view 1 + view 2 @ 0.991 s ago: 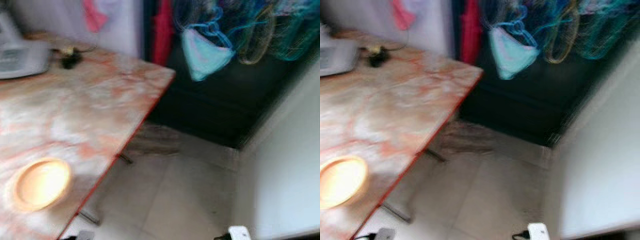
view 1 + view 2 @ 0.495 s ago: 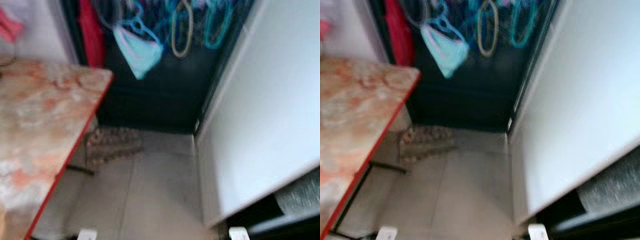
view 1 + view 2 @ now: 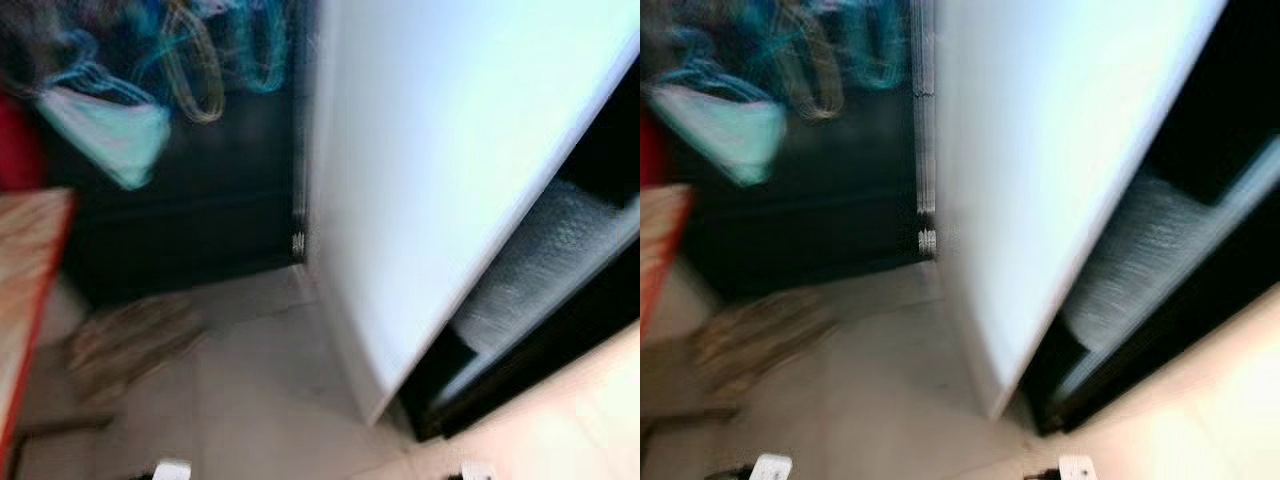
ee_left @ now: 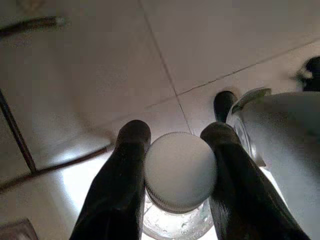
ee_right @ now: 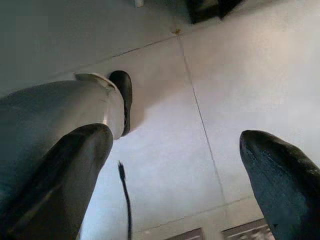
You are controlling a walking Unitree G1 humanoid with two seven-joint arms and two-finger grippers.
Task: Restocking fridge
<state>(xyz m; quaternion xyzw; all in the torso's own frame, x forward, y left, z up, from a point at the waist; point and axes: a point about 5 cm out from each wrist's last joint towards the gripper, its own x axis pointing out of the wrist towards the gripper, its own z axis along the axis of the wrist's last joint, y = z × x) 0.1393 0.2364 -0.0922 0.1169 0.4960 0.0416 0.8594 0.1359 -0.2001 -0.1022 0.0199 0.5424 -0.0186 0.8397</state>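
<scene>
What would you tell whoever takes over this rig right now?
Left gripper: shut on a white-capped bottle, held low over the floor tiles.
Right gripper: open, empty, hanging low.
Straight ahead: white door panel, black object and bubble wrap showing behind it at the right. Head views are blurred.
Done: bottle picked up. Robot still turning right.
Left: get to the fridge and set the bottle inside.
</scene>
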